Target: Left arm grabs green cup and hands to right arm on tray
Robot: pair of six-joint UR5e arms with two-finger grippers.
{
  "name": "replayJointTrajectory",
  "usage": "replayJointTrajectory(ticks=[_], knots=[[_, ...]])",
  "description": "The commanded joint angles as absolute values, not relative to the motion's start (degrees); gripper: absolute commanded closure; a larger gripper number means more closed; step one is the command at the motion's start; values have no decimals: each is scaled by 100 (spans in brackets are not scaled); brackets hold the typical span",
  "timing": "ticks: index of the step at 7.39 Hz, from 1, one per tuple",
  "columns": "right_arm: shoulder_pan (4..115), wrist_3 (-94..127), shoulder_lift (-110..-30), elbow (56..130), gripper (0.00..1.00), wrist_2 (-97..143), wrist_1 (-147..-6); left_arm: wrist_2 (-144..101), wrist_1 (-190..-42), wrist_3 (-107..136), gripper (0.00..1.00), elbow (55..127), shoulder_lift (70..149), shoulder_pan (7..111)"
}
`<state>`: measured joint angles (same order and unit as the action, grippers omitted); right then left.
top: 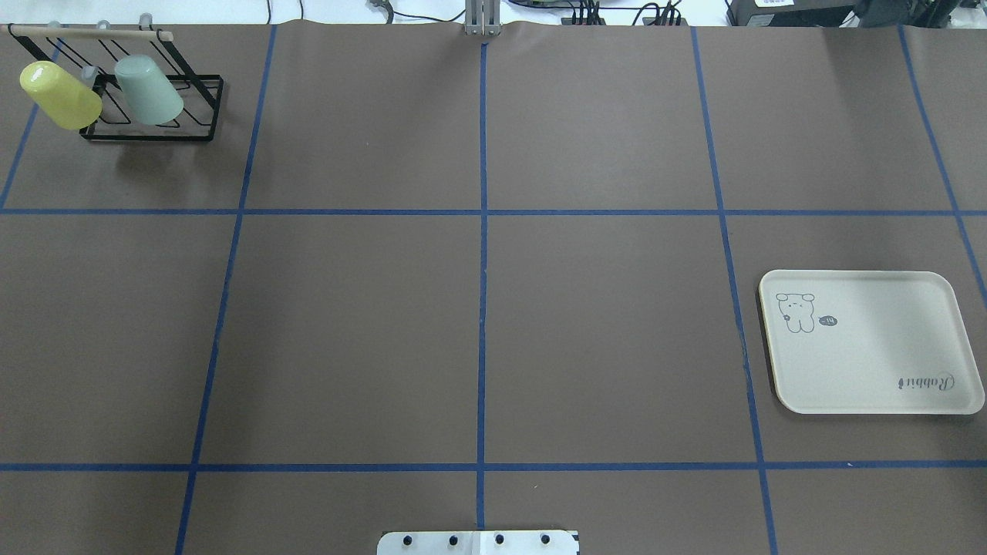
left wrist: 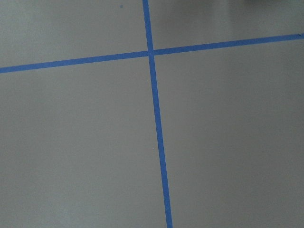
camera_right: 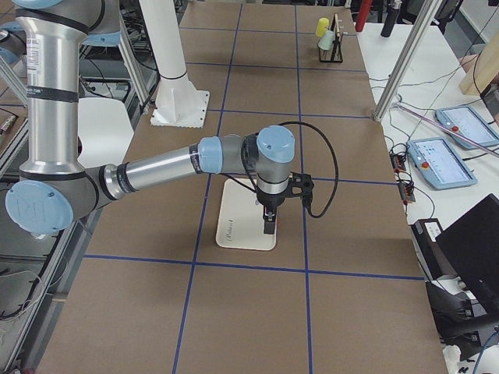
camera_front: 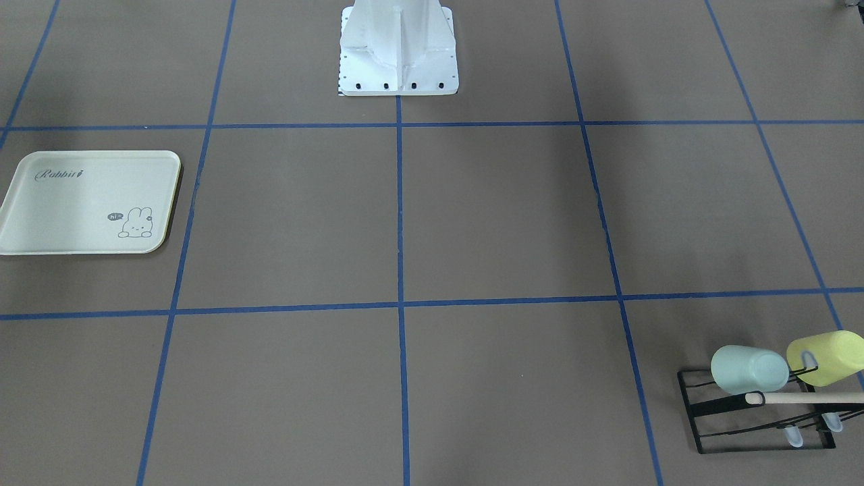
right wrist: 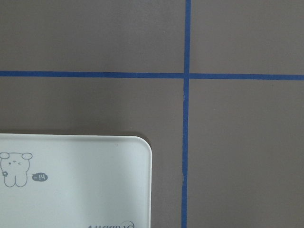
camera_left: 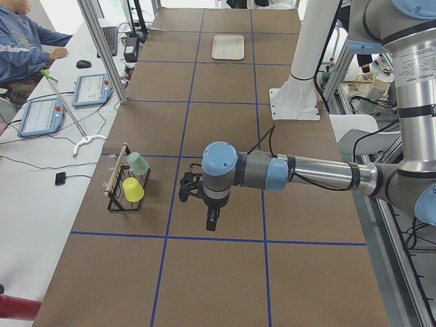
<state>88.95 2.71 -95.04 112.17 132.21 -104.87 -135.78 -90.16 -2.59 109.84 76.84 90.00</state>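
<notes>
The pale mint-green cup [camera_front: 746, 369] hangs upside down and tilted on a black wire rack [camera_front: 702, 412]. It also shows in the overhead view [top: 148, 89] and the exterior left view [camera_left: 137, 163]. The cream tray [top: 887, 362] lies empty on the robot's right side of the table; it also shows in the front-facing view [camera_front: 67, 202] and the right wrist view [right wrist: 71, 180]. The left gripper [camera_left: 212, 221] hangs over the table, to the right of the rack in that view and apart from it. The right gripper [camera_right: 269, 226] hangs over the tray [camera_right: 234, 222]. Neither gripper shows in a view that tells open from shut.
A yellow-green cup [top: 59, 95] hangs on the same rack next to the green one, under a wooden rod [top: 85, 32]. The white robot base [camera_front: 398, 67] stands at the table's robot-side edge. An operator [camera_left: 20, 41] sits beside the table with control pendants.
</notes>
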Motion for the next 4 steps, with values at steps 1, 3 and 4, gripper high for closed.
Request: replayJointTrajectory(ticks=[1,3,4], knots=[[8938,238,-9745,11154,0,13140,-10485,-13684,-8965,-255,0,11004,7813,9000],[8930,255,-9852,11110,0,13087,-10485,-13693,-9026,-281,0,10926,7796,9000],[8921,237,-9896,10988,0,13078,-10468,-13693,-9035,-281,0,10934,7778,9000]])
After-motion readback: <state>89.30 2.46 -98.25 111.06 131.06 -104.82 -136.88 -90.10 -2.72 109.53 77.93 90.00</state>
